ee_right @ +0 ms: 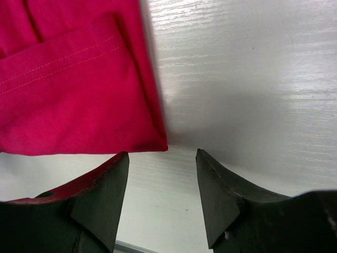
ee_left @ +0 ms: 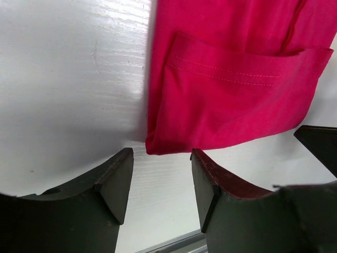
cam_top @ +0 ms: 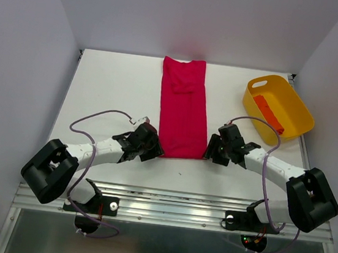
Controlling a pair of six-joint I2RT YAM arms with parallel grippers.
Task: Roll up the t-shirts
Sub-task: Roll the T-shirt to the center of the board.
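Noted parted, nothing gripped: left tool [ee_left: 160,168] and right tool [ee_right: 162,163], each set just short of a near corner of the crimson t-shirt [cam_top: 184,107], which is laid as a long folded strip on the white surface [cam_top: 112,88]. An orange-red roll [cam_top: 269,114] is lodged in the yellow tub [cam_top: 297,111], far right.

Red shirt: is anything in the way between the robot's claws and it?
No, nothing visible. The left gripper and right gripper both stand open right at the near corners of the red shirt, with only bare table between.
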